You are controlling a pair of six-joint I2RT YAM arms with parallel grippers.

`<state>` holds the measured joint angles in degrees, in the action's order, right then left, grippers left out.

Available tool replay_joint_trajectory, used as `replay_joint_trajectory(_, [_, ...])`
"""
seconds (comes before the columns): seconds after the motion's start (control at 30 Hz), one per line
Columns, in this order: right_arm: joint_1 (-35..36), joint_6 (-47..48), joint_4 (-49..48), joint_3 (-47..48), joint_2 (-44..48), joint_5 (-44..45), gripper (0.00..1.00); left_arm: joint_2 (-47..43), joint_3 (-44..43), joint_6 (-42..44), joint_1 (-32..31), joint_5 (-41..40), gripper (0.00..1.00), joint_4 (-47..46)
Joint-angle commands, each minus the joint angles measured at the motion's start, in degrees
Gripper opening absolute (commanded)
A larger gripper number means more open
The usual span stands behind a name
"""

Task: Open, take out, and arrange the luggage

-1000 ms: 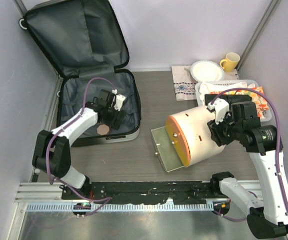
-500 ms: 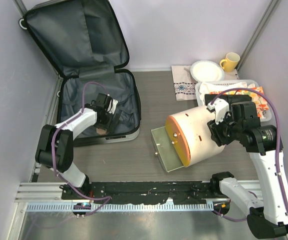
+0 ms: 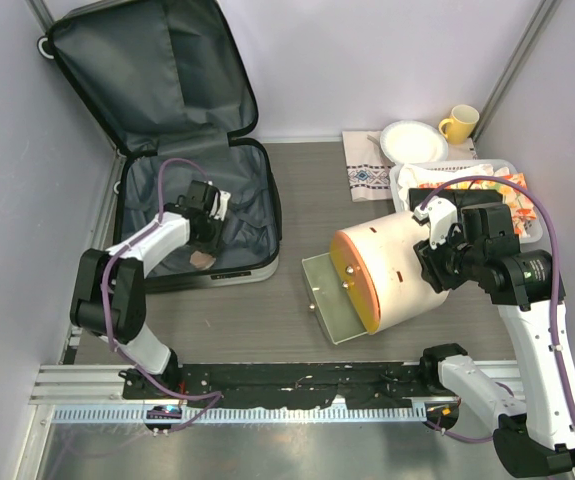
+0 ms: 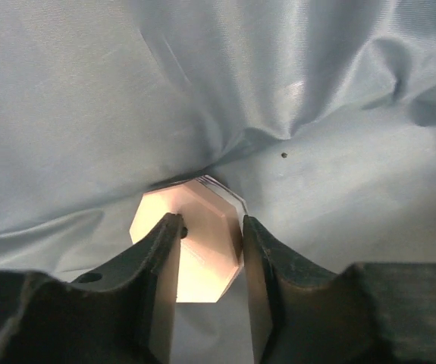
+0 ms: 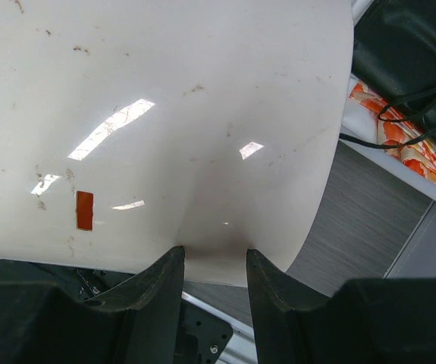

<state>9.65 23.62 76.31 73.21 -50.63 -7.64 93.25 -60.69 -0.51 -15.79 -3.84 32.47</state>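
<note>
One pink block (image 4: pixel 208 254), left tool (image 4: pixel 211 221) astride

The left gripper (image 4: pixel 210 224) sets its two dark fingers (image 4: pixel 153 273) partly apart over the crumpled grey lining (image 4: pixel 127 98) of the luggage, straddling a flat, pale pink, many-sided piece (image 4: pixel 202 269) lying on that fabric below a deep fold, though whether they pinch it is unclear.

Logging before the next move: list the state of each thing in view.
luggage: open, lid raised
pink hexagonal piece: lying inside luggage, flanked by left gripper, grip unclear
white drum: on its side, right gripper at its edge, grip unclear
yellow mug: upright
</note>
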Motion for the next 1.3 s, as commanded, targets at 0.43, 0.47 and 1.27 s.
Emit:
replay_joint_trajectory(0.43, [0.02, 1.26, 9.82, -0.61, -1.66, 2.8, 0.44, -5.19, -0.5, 0.78, 0.41, 4.72, 1.0, 7.44])
replay_joint_trajectory(0.47, [0.02, 1.26, 9.73, -0.53, -1.66, 2.72, 0.44, -5.27, 0.38, 0.86, 0.5, 4.8, 1.0, 7.09])
replay_joint_trajectory(1.27, [0.02, 1.17, 9.82, -0.52, -1.66, 2.81, 0.44, 1.77, -0.22, -2.92, 2.52, 7.7, 0.69, 1.63])
